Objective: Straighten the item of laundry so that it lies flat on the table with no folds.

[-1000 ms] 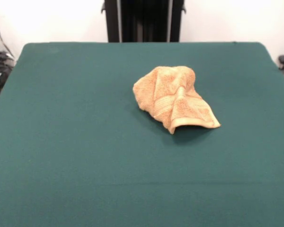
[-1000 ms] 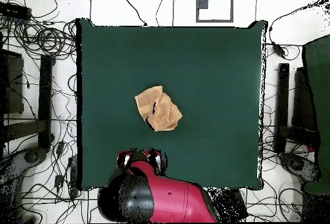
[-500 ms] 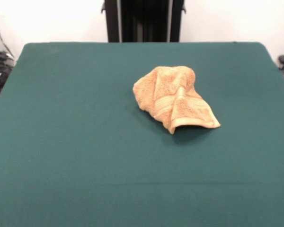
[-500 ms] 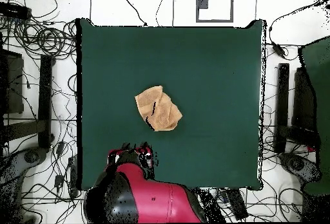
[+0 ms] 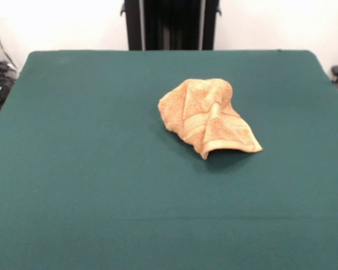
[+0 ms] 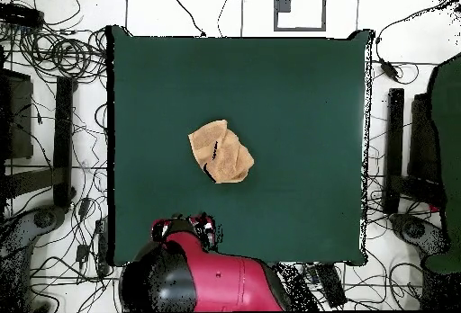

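The item of laundry [image 5: 205, 115] is an orange-tan terry towel lying crumpled in a heap a little right of the middle of the table [image 5: 73, 169], with one banded corner lifted toward the front. In the overhead view the towel [image 6: 221, 152] lies bunched near the middle of the green table [image 6: 306, 93]. The red arm [image 6: 216, 282] is drawn back over the table's bottom edge. Its gripper end [image 6: 185, 229] sits at that edge, well apart from the towel. The front view shows no gripper.
The black pedestal [image 5: 170, 25] stands behind the table's far edge. Cables [image 6: 54, 53] and black stands [image 6: 63, 138] [image 6: 394, 147] lie on the floor at both sides of the table.
In the overhead view the arm's end has shifted left along the table's bottom edge. The towel has not moved.
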Motion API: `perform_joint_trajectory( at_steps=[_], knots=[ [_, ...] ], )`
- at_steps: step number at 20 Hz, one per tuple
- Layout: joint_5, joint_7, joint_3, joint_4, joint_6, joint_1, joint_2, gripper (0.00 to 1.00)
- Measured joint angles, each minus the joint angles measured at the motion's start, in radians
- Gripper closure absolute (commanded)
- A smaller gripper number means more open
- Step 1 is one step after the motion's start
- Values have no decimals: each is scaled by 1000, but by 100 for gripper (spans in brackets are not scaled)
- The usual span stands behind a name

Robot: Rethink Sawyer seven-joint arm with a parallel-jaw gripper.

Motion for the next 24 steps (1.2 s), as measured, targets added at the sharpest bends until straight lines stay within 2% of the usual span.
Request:
perform_joint_trajectory(
  at_steps=[4, 7, 12, 24],
  knots=[
    [-6, 0, 0, -2, 101, -57, -37, 0],
    [-10, 0, 5, -8, 175, -146, -60, 0],
    [-11, 0, 25, -10, 216, -242, -80, 0],
    [-15, 0, 73, 5, 216, -243, -124, 0]
  ],
)
